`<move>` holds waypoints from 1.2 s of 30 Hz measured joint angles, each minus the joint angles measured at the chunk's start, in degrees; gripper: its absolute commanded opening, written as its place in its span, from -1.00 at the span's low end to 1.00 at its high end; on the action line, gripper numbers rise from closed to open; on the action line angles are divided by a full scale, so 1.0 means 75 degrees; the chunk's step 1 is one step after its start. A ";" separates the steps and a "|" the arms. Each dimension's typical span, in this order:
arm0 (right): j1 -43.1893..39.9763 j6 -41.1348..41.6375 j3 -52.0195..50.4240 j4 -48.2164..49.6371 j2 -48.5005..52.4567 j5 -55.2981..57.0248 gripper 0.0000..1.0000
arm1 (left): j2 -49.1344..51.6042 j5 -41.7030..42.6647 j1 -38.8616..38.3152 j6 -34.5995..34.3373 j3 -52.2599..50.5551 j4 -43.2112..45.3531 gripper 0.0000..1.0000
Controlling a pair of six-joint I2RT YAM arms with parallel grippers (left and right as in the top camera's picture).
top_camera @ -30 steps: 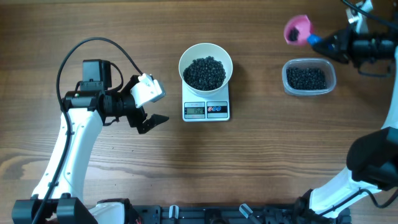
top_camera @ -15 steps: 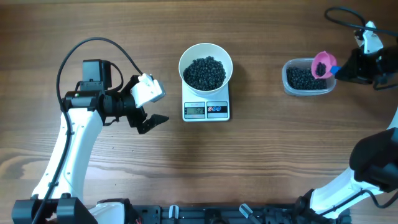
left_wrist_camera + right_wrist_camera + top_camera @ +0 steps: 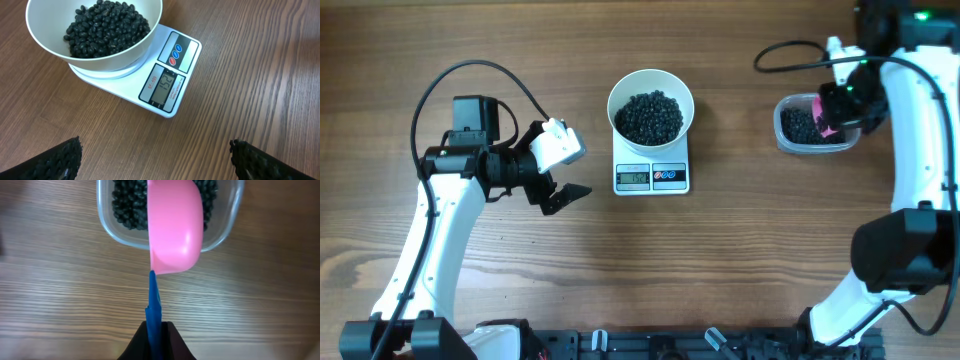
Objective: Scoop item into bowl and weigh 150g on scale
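The white bowl point(image 3: 651, 92) sits on the white scale point(image 3: 670, 176) mid-table, holding a heap of black beans point(image 3: 650, 116). The left wrist view shows the bowl point(image 3: 45, 35), the beans point(image 3: 105, 27) and the scale point(image 3: 172, 75), whose display reads 152. My left gripper point(image 3: 560, 194) point(image 3: 155, 147) hovers open and empty to the scale's left. My right gripper point(image 3: 838, 102) point(image 3: 155, 332) is shut on the blue handle of a pink scoop point(image 3: 175, 227). The scoop point(image 3: 828, 120) hangs with its rounded back toward the camera over the clear tub point(image 3: 227, 225).
The clear plastic tub point(image 3: 783, 128) at the right still holds more black beans point(image 3: 802, 124) point(image 3: 125, 205). A black cable point(image 3: 790, 48) loops from the right arm above the tub. The left arm's cable arcs at the far left.
The right arm swung in from the far right edge, and the pink scoop came down from behind the tub to just over it and turned over. The left arm stayed still.
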 measured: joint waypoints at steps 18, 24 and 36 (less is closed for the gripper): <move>0.0618 0.0221 0.0000 0.0440 0.0000 0.1046 -0.92 | 0.0000 0.0000 0.0000 0.0000 0.0000 0.0000 1.00; 0.0810 0.0026 0.0006 0.2349 0.0000 -0.2474 -0.92 | 0.0000 0.0000 0.0000 0.0000 0.0000 0.0000 1.00; 0.2914 -0.0076 0.0015 0.3287 0.0000 -0.4316 -0.91 | 0.0000 0.0000 0.0000 0.0000 0.0000 0.0000 1.00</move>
